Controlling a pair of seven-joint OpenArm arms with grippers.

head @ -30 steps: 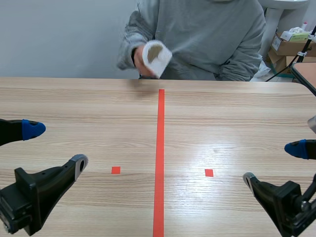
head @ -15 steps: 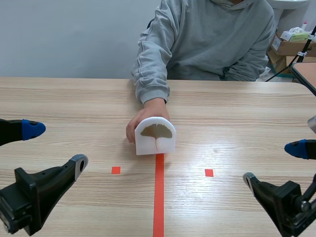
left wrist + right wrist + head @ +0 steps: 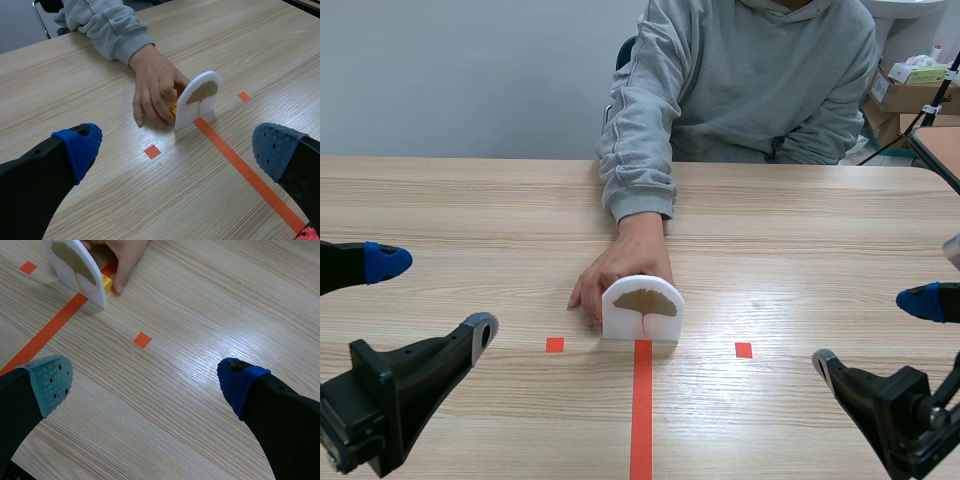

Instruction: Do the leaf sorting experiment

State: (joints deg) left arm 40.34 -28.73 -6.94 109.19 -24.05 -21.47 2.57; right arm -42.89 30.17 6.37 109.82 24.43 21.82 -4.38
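A white arched card (image 3: 642, 311) bearing a brown ginkgo leaf picture stands upright on the red centre tape line (image 3: 641, 410), between the two red squares. A person's hand (image 3: 620, 265) rests behind it, touching it. In the left wrist view the card (image 3: 197, 100) stands ahead of my left gripper (image 3: 180, 150), with a yellow block (image 3: 173, 108) behind it by the hand. The right wrist view shows the card (image 3: 78, 271) and yellow block (image 3: 106, 283) far ahead. My left gripper (image 3: 425, 295) and right gripper (image 3: 875, 330) stand open near the front corners, both holding nothing.
The person in a grey hoodie (image 3: 740, 80) sits across the table, one arm stretched to the middle. Cardboard boxes (image 3: 905, 95) stand beyond the table's far right. Red tape squares (image 3: 554, 344) (image 3: 743, 349) mark each side.
The person brought the leaf card from chest height down onto the centre tape line and slid it nearer to me, standing it upright. Both grippers stayed still.
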